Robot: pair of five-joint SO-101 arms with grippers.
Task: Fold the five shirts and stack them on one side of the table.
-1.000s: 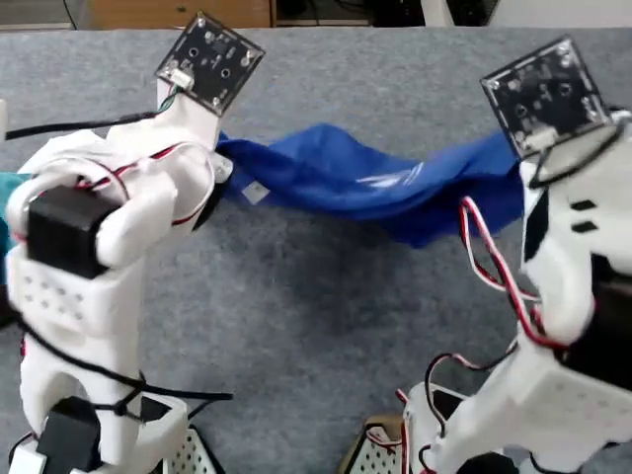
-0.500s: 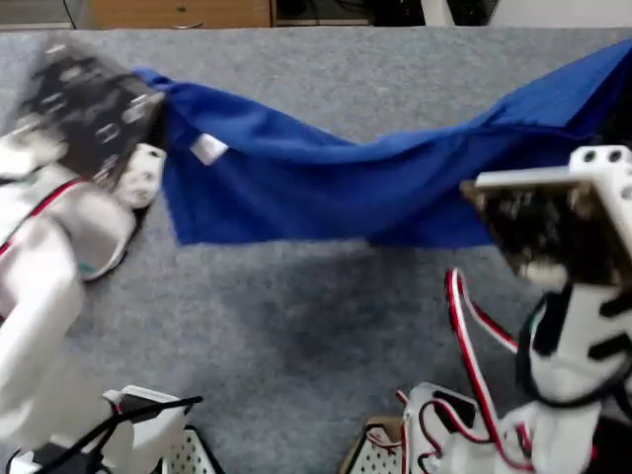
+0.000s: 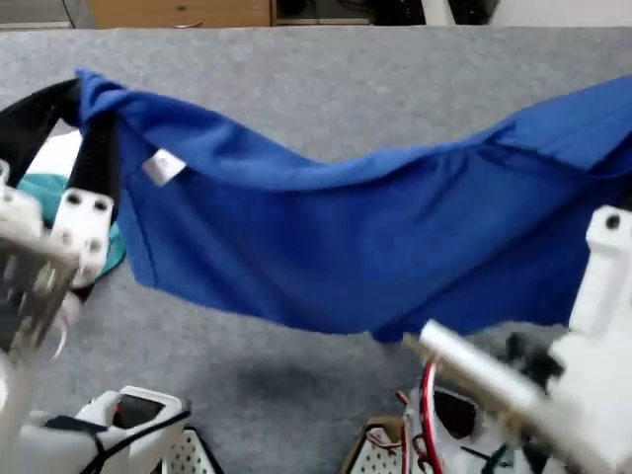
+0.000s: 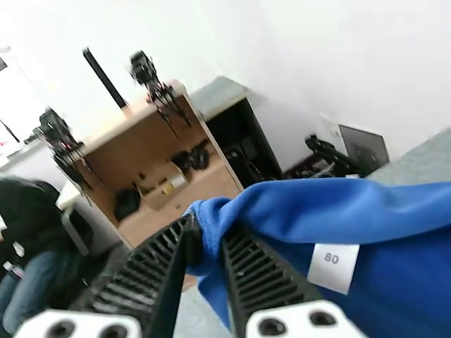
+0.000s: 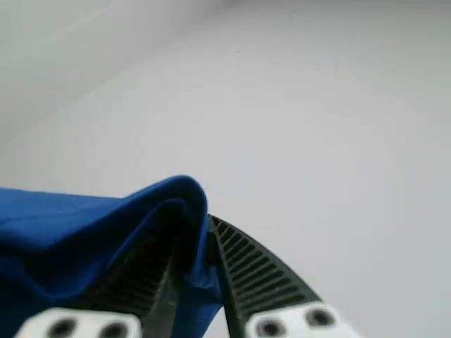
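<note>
one shirt (image 3: 375, 237) clamped by left tool (image 4: 208, 227), right tool (image 5: 194, 220).

I work in a robotics lab: other robot arms (image 4: 149, 79) stand on a wooden cabinet (image 4: 144, 172) against a white wall (image 4: 338, 56).

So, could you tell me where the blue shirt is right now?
In the high view the blue shirt hangs stretched above the grey table, between the left arm and the right arm.

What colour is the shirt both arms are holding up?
Blue shirt, best seen in the high view.
</note>
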